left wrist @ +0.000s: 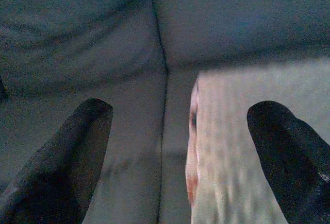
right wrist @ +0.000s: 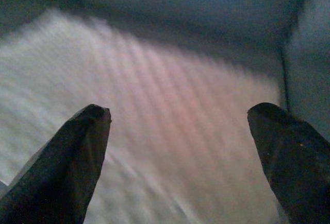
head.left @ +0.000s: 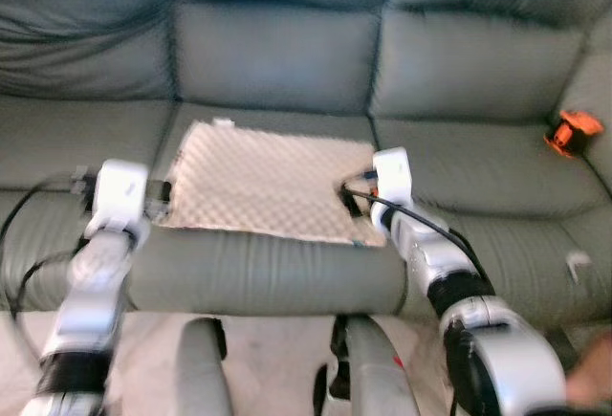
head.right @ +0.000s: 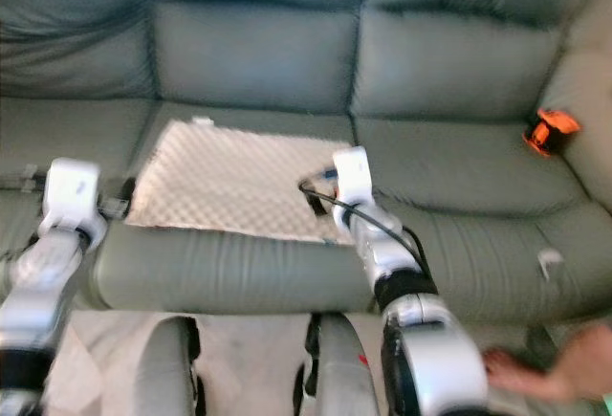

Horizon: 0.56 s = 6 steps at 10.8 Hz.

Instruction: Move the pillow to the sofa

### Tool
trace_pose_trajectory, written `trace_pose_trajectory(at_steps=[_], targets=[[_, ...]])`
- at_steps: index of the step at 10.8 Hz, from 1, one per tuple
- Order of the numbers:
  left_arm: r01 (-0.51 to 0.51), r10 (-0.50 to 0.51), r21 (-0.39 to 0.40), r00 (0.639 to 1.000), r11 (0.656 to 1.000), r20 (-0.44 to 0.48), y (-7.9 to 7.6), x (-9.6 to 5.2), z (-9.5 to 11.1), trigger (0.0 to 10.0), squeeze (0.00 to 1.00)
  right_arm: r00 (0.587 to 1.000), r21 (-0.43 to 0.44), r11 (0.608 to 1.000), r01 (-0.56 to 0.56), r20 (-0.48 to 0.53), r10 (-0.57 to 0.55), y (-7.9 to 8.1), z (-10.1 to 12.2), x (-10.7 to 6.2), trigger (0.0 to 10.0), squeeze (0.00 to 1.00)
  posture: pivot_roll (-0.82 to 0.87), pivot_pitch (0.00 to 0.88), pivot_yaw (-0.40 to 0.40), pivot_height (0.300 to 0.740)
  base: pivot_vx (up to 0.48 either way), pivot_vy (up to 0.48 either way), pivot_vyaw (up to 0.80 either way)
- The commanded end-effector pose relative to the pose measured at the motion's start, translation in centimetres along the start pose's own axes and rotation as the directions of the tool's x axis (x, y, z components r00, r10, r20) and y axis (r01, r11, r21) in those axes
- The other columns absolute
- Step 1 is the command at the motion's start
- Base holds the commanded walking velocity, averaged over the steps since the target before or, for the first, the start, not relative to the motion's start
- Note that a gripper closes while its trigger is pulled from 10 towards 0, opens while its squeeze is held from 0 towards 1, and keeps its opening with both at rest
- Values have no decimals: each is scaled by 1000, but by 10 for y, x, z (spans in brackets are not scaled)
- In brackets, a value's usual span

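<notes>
- A grey-green leather sofa (head.left: 287,62) is seen ahead, with the flat beige pillow (head.left: 263,182) laid on its middle seat cushion.
- The left gripper (left wrist: 178,147) is held at the pillow's left edge, fingers spread wide.
- The right gripper (right wrist: 178,147) is moving over the pillow's right corner, also spread apart.
- A small orange object (head.left: 572,133) is spotted far right.

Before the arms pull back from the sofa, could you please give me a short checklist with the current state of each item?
1. Pillow lies flat on the sofa seat: ok.
2. Left gripper open, at the pillow's edge: ok.
3. Right gripper open above the pillow: ok.
4. Fingers free of the fabric: cannot tell, views blurred.
5. Orange object on the seat, apart from the pillow: ok.
</notes>
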<state>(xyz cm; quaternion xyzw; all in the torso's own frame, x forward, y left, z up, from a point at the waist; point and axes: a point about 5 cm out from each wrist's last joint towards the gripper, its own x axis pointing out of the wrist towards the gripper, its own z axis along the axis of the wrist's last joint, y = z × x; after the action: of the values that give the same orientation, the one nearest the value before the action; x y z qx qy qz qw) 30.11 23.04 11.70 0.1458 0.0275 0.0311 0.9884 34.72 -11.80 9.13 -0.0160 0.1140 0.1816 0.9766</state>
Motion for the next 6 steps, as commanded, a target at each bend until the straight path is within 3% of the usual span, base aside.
trace_pose_trajectory(at_steps=[1, 2, 3, 4, 6], targets=[[-9, 9, -11, 1000, 1000, 3, -2, -1, -2, 10000, 0, 998, -22, 999, -34, 49, 35, 7, 1, -8, 10000, 1000, -10, 0, -55, 622, 0, 0, 0], [2, -2, -42, 1000, 999, 6, -6, -3, -4, 10000, 0, 996, -60, 998, -22, 85, 27, 6, -4, -19, 10000, 1000, -13, 0, -48, 622, 0, 0, 0], [26, -25, -89, 1000, 996, 14, -11, -16, -12, 10000, 0, 987, -72, 996, 60, 153, -48, 1, -14, -49, 10000, 1000, -16, 0, -50, 622, 0, 0, 0], [53, -53, -145, 999, 988, 1, -15, -25, -22, 10000, 0, 977, -116, 983, 139, 180, -117, -4, -20, -70, 10000, 0, -19, 0, -62, 622, 0, 0, 0], [84, -84, -194, 996, 977, 10, -18, -29, -26, 10000, 0, 936, -107, 957, 270, 262, -235, -13, -12, -100, 10000, 0, -30, 0, -51, 622, 0, 0, 0]])
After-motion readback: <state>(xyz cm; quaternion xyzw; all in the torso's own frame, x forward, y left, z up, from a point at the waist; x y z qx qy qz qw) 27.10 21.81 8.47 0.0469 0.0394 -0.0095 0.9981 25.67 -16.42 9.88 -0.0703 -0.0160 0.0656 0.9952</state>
